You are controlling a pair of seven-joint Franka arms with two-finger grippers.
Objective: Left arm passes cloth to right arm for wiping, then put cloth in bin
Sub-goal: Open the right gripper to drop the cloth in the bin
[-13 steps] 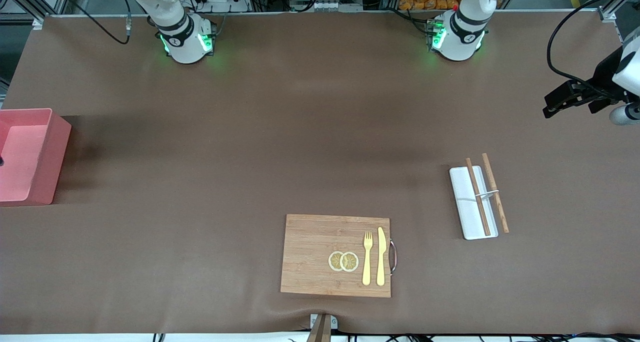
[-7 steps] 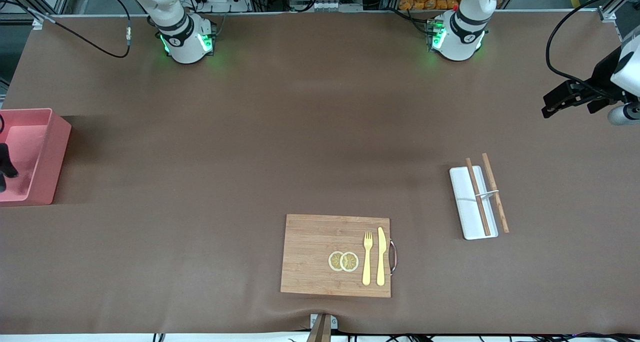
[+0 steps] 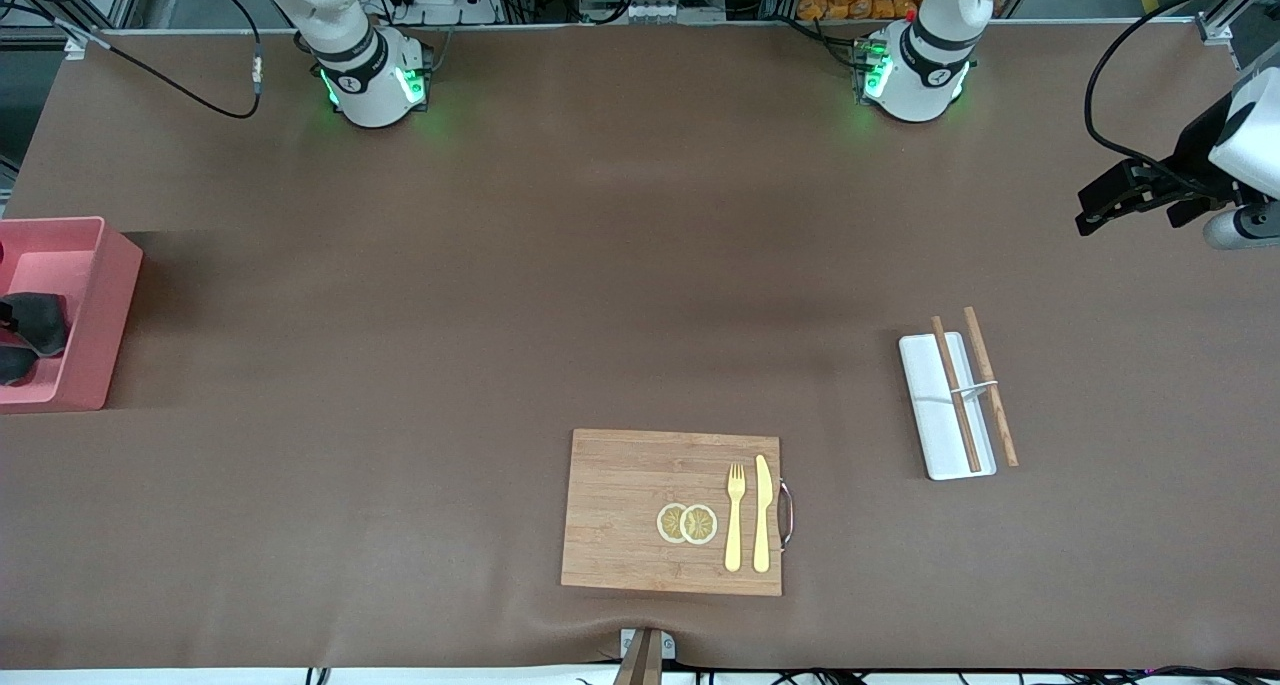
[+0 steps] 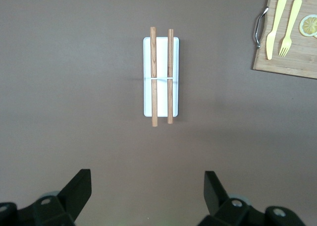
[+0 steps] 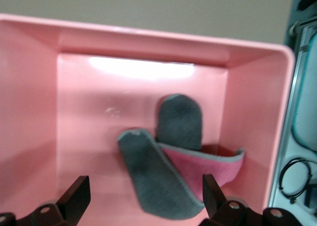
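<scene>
Right gripper (image 5: 143, 206) hangs over the pink bin (image 5: 257, 87), its fingers spread wide and holding nothing. Inside the bin lies the crumpled cloth (image 5: 163, 171), grey with a pink underside. Left gripper (image 4: 146, 196) waits with fingers apart above bare table at the left arm's end, near a white tray (image 4: 161, 94) crossed by two chopsticks (image 4: 153, 77).

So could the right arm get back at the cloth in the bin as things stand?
Probably yes. The right gripper hangs open directly over the pink bin, and the cloth lies loose and crumpled on the bin's floor with nothing covering it. Only the bin's walls might crowd the fingers.
</scene>
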